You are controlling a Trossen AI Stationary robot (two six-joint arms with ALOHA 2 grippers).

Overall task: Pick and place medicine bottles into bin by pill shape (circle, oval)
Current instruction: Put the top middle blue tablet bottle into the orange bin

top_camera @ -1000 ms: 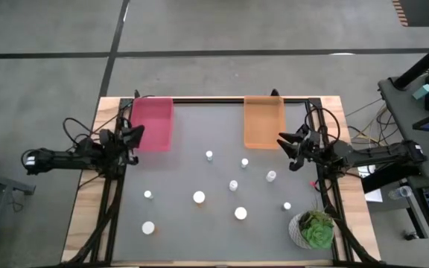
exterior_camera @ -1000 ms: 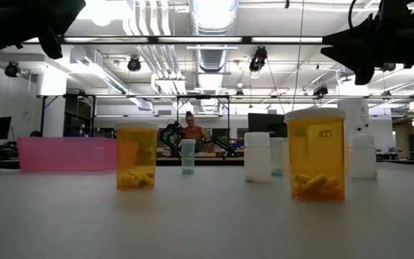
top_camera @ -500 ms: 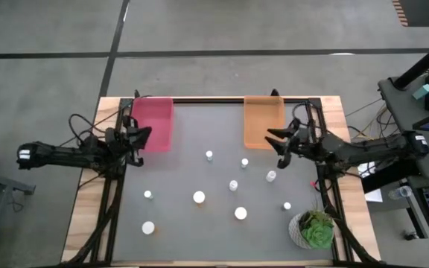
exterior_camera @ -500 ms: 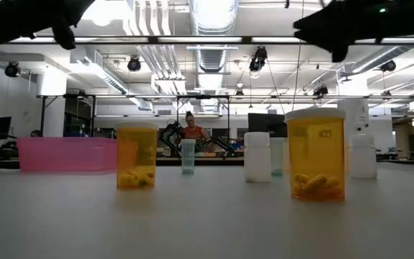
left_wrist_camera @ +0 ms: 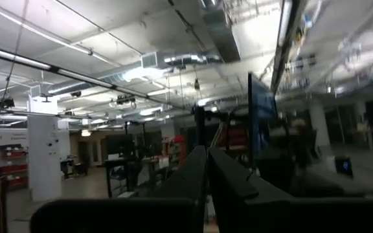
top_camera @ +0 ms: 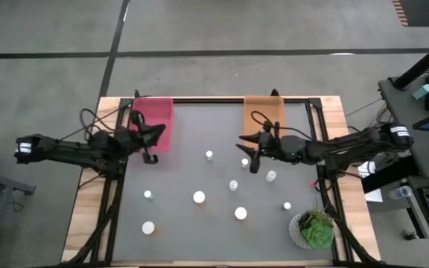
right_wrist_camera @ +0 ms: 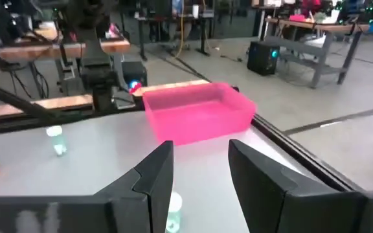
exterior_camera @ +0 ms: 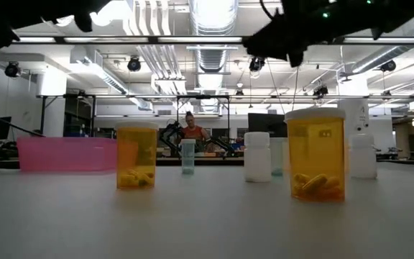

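Overhead, right end effector [top_camera: 249,152] hovers open, empty, near 2 medicine bottles [top_camera: 245,162]; left end effector [top_camera: 152,138] pinched closed.

Fluorescent lights [exterior_camera: 207,14] are glowing along the ducted ceiling [exterior_camera: 153,57]. Grey concrete floor [top_camera: 199,30] is surrounding the tabletop [top_camera: 199,171]. A person [exterior_camera: 190,129] is sitting among distant workbenches [right_wrist_camera: 316,29].

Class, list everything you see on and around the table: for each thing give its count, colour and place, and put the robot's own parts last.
Medicine bottles: nine, white-capped, scattered across the grey mat.
Pink bin: one, the mat's far left corner.
Orange bin: one, far edge, right of centre.
Plant: one, green in white pot, near right corner.
Person: one, in the room behind.
Left gripper: dark, shut, beside the pink bin.
Right gripper: dark, open, above the bottles near the orange bin.
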